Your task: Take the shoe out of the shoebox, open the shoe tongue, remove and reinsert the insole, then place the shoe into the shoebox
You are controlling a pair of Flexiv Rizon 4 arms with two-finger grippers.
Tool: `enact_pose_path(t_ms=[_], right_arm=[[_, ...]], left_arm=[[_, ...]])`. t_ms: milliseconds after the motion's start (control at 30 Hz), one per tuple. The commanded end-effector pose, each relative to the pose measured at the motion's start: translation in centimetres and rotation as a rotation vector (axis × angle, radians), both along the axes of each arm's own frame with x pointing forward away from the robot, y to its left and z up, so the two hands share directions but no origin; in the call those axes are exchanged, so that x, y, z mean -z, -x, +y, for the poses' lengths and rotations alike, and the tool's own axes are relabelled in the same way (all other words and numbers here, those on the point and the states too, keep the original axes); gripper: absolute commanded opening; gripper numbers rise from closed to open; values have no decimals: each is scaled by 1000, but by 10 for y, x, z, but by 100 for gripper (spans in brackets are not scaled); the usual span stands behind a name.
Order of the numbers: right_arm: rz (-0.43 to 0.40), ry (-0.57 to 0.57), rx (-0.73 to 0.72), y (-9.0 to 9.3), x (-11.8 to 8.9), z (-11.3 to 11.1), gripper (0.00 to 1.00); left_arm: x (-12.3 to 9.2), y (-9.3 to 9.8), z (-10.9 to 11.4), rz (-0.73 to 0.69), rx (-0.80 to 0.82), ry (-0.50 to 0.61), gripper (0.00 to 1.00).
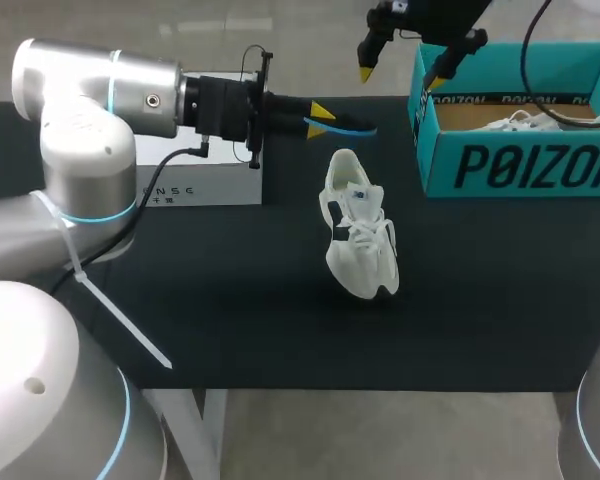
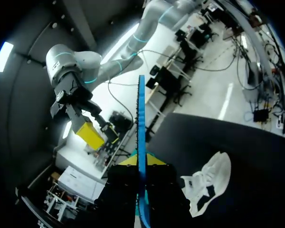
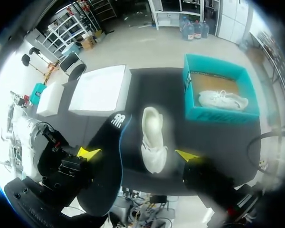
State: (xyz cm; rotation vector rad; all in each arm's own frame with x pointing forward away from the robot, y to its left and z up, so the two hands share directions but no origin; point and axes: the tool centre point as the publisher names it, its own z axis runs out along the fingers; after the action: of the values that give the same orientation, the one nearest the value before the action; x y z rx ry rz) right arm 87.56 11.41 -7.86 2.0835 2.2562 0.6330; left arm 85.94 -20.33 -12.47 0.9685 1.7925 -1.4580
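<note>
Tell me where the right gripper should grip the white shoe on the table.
Probably the heel, from above: the shoe seems to sit sole-down, heel at the far end, narrow enough there for the open right gripper to straddle its sides.

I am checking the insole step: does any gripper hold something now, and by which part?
The left gripper holds the insole by one long side; the ends jut out to either side of the fingers. The right gripper is open and holds nothing.

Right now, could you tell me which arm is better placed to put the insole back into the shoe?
Left. The left arm's fingers hold the insole in the air just beyond the shoe; the right arm's fingers hang open and empty by the shoebox.
</note>
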Motion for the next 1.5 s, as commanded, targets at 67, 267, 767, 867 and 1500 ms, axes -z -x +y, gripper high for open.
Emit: enact_pose_path(t_ms=[67, 267, 767, 867, 1500], right_arm=[[-16, -22, 10, 0, -5, -9, 100], [1, -46, 31, 2, -3, -28, 100], [33, -51, 22, 1, 4, -31, 100], [39, -51, 19, 1, 5, -31, 100], [58, -13, 5, 2, 4, -28, 100]], left_arm=[[0, -1, 0, 0, 3, -3, 0], [-9, -16, 12, 266, 54, 135, 0], [-28, -24, 17, 689, 115, 224, 0], [-28, -24, 17, 689, 115, 224, 0], [-51, -28, 21, 1277, 43, 187, 0]])
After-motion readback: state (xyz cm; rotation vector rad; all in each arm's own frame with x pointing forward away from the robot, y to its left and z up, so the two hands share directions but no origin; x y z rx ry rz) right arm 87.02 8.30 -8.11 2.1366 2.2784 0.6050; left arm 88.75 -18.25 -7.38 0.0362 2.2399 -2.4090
